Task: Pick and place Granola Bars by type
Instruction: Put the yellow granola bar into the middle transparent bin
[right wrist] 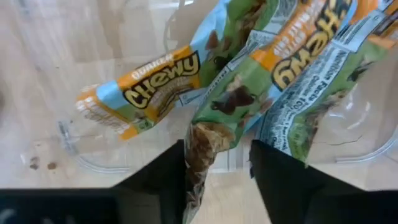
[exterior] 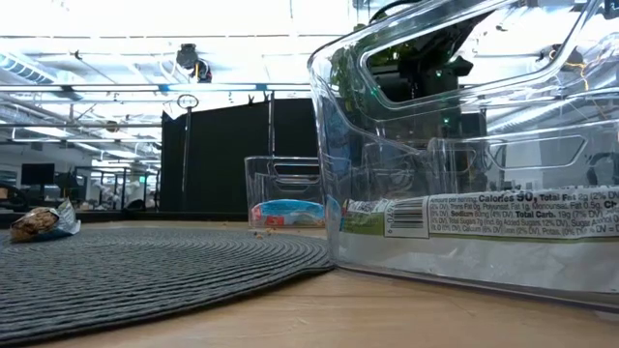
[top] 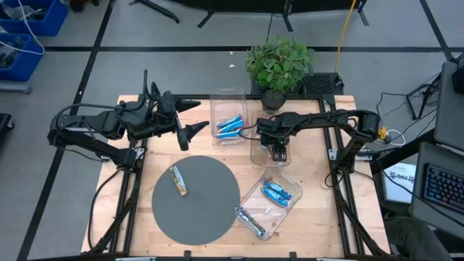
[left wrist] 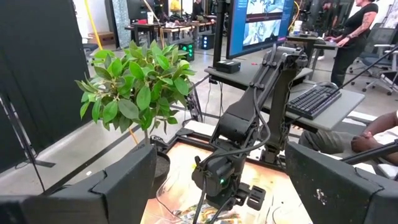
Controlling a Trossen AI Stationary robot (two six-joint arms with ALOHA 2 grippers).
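Above the middle clear plastic bin (top: 265, 148), the right gripper (top: 278, 151) reaches down inside the bin's walls. Its wrist camera shows its two dark fingers (right wrist: 155, 180) standing apart with a gap between them, and in that gap hangs the crimped end of a green, orange and pale-blue foil granola bar (right wrist: 214, 127) (the word "Chewy" is printed on its wrapper). Whether the fingers press that end or merely flank it cannot be told. This bar's long axis runs away from the fingertips toward the bin floor, slightly slanted. A second bar of the same kind (right wrist: 146, 90) lies flat on the bin floor beside it, its long axis at a slight angle to the first, and a third same-patterned wrapper (right wrist: 323, 81) lies just beside them, partly overlapping.

The left gripper (top: 192, 118) waits over the table's far left part, near the far clear bin (top: 227, 101), its fingers wide apart and holding nothing.

The far bin holds bright blue bars (top: 230, 125), their long axes angled toward the table's right far corner. On the round grey woven mat (top: 199, 210) lies one tan-gold bar (top: 177, 181), its long axis running roughly front to back with a slight tilt. A tilted clear bin (top: 286, 206) near the mat's right edge holds two blue bars (top: 277, 192) and one silvery-white bar (top: 250, 221), the latter pointing diagonally toward the bin's near corner.

A leafy green potted plant (top: 279, 64) stands at the far edge of the wooden table (top: 326, 232).
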